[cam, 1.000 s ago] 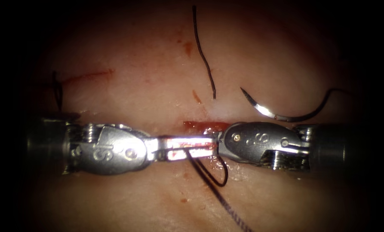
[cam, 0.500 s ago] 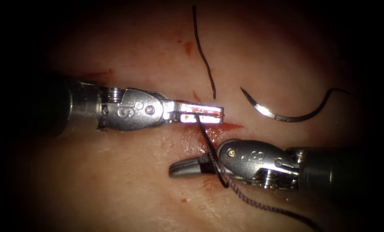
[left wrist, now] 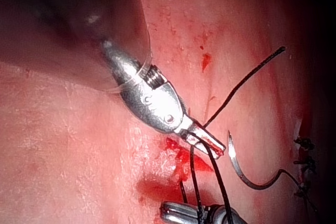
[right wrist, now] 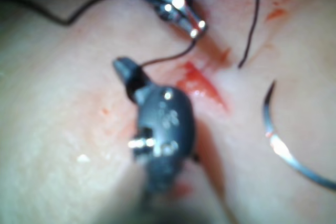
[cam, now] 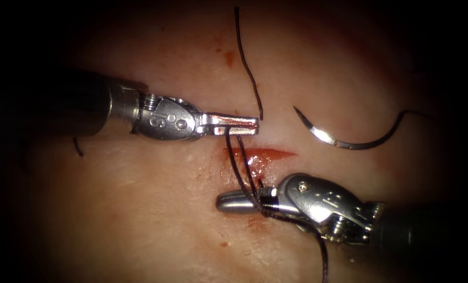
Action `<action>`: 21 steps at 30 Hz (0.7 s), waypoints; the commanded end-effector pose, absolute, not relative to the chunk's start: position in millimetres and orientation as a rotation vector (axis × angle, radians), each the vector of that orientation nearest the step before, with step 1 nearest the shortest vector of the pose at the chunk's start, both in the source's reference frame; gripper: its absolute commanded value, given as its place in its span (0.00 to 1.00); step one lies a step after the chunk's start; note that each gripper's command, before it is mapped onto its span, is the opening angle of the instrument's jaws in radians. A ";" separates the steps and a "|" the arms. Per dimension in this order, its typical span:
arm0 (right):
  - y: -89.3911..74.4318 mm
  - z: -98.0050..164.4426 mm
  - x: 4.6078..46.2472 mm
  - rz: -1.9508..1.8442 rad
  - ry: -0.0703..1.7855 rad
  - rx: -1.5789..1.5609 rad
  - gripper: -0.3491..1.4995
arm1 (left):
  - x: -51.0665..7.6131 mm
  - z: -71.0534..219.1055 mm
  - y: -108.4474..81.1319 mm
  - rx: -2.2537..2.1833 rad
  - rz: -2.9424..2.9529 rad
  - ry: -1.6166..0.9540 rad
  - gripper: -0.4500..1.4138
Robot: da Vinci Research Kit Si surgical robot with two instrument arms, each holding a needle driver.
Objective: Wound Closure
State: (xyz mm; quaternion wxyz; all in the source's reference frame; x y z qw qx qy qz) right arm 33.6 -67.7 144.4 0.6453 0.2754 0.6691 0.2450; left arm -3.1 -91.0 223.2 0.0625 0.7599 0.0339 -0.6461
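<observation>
My left tool (cam: 239, 124) comes in from the left just above the red cut (cam: 260, 154), jaws shut on the dark thread (cam: 236, 157). Two strands run down from it to my right tool (cam: 234, 202), whose shut jaws lie below the cut with the thread looped round them; the thread then trails off downward. The curved needle (cam: 338, 140) lies free on the tissue to the right of the cut, held by neither tool. In the left wrist view I see the left tool (left wrist: 207, 139) and the needle (left wrist: 244, 174). The right wrist view has the right tool (right wrist: 126, 72), the cut (right wrist: 202, 85) and the needle (right wrist: 283, 150).
A loose cut end of thread (cam: 247, 63) lies on the tissue above the left tool's tip. Red fluid (cam: 228, 56) spots the tissue around the cut. A small dark thread end (cam: 77, 148) lies under the left shaft.
The two tools met tip to tip over the cut a second ago. The left tool has since drawn up and away with the thread, the right tool has dropped below the cut, and the strands have stretched between them.
</observation>
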 end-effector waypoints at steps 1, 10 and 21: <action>-68.3 145.0 34.2 0.578 1.532 0.624 0.00 | -3.7 224.3 -91.8 2.289 -1.949 0.102 0.00; -66.8 145.6 32.7 0.725 1.572 0.537 0.00 | -3.2 224.5 -93.8 2.302 -1.927 0.087 0.00; -66.6 145.4 32.5 0.875 1.602 0.485 0.00 | -3.0 223.0 -95.6 2.293 -1.950 0.033 0.00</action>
